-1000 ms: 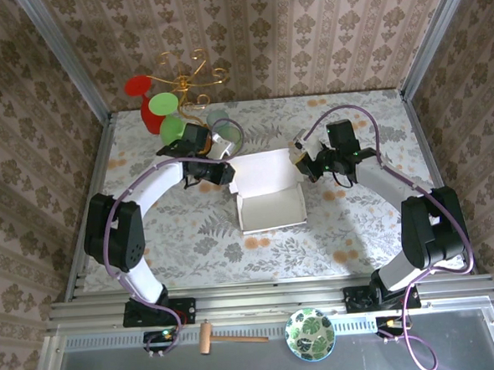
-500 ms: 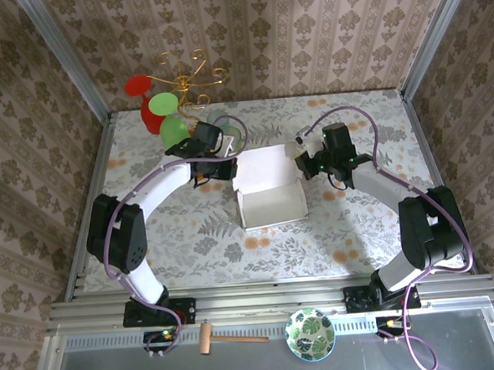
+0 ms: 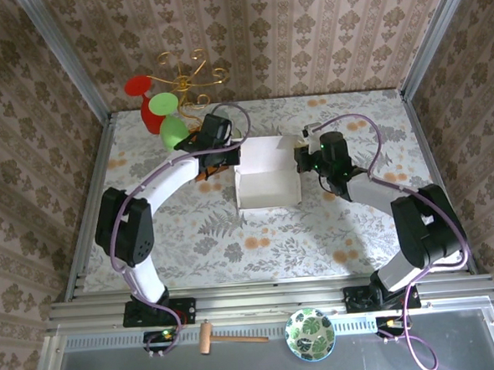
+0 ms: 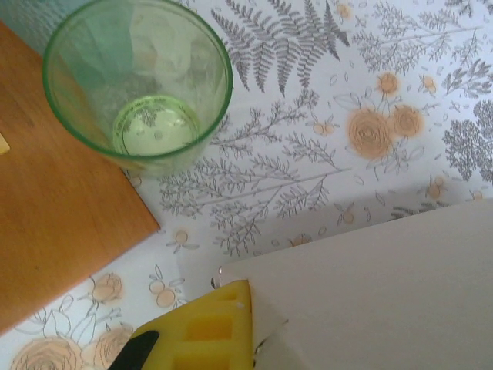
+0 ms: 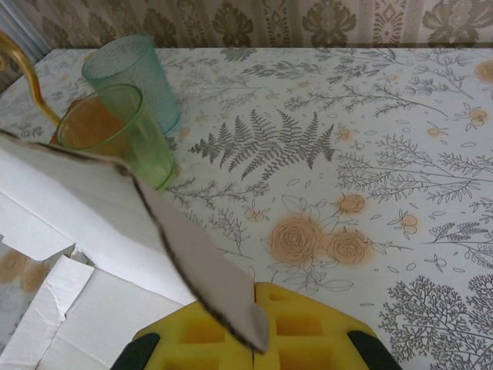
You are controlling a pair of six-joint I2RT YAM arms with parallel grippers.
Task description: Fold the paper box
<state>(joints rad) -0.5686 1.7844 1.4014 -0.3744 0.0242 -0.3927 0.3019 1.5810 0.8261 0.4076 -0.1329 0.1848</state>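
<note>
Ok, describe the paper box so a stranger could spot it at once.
Start at the floral-patterned table and go to its middle. The paper box sits there, a shallow tray with a flap lifted at its far side. It is plain cream cardboard, unlike the see-through green cup and teal cup nearby.

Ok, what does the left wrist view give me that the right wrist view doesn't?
Left wrist: a straight-down look into the green cup, the bare wooden board beside it, and a flat panel of the box. Right wrist: a blue-green cup behind the green one, the wallpapered wall, and a box flap seen edge-on, running down to the yellow pad. Both: the green cup, the box, the floral tablecloth, and a yellow pad at the box.
</note>
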